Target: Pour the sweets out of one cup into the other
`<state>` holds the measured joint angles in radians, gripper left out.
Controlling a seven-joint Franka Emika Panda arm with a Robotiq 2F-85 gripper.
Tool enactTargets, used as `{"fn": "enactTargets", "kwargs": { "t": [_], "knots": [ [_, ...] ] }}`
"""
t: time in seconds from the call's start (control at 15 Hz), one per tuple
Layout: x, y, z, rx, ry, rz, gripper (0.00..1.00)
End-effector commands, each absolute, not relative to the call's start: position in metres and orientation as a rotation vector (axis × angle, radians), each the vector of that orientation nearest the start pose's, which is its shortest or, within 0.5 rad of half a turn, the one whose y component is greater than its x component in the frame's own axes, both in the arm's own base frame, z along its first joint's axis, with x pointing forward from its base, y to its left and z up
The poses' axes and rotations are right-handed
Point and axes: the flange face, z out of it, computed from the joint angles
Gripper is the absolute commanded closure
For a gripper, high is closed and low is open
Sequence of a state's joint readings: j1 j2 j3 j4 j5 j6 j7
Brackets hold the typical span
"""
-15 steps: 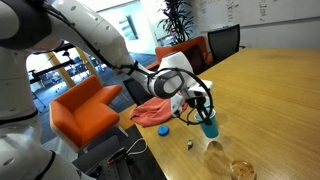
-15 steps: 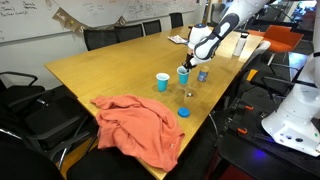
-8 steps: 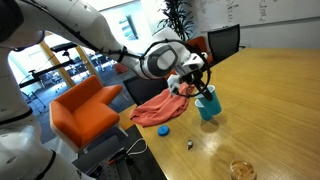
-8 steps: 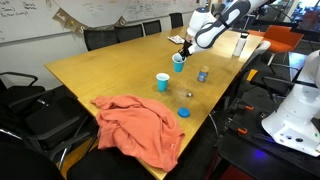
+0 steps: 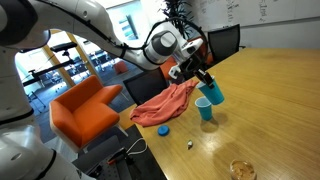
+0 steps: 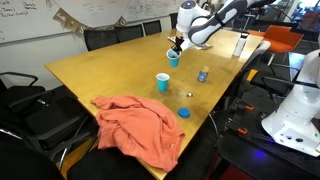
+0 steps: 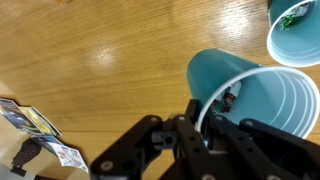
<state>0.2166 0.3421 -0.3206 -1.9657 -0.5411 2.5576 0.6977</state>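
Note:
My gripper (image 7: 200, 125) is shut on the rim of a teal cup (image 7: 255, 95) and holds it in the air, tilted. A few wrapped sweets (image 7: 232, 96) lie inside it near the finger. In both exterior views the held cup (image 5: 212, 92) (image 6: 174, 57) hangs above the table, with the gripper (image 5: 198, 77) (image 6: 179, 45) over it. A second teal cup (image 5: 206, 109) (image 6: 162, 81) stands upright on the table. It shows at the top right of the wrist view (image 7: 297, 30) with a green sweet inside.
A red cloth (image 5: 165, 105) (image 6: 135, 125) lies on the wooden table (image 5: 270, 100) (image 6: 100, 70). A blue lid (image 5: 163, 129) (image 6: 183, 112), a small loose item (image 5: 190, 144) (image 6: 188, 96) and a glass jar (image 6: 203, 74) (image 5: 242, 170) are nearby. Chairs stand around the table.
The gripper has lifted the teal cup off the table and carried it up and away from the jar, tilting it above the table.

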Motion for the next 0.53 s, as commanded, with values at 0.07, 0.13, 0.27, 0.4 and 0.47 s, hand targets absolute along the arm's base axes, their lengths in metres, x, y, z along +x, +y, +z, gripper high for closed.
{"fn": "enactTargets", "kwargs": {
  "t": [0.07,0.13,0.27,0.4,0.47],
  "knots": [
    [0.655,-0.021,0.324,-3.539,0.623,-0.642,0.99],
    [0.656,-0.015,0.32,-3.57,0.615,-0.64,0.99],
    [0.658,-0.002,0.31,-3.632,0.595,-0.661,0.99],
    [0.658,0.011,0.3,-3.697,0.557,-0.686,0.99],
    [0.658,0.017,0.295,-3.727,0.535,-0.695,0.99]
  ]
}}
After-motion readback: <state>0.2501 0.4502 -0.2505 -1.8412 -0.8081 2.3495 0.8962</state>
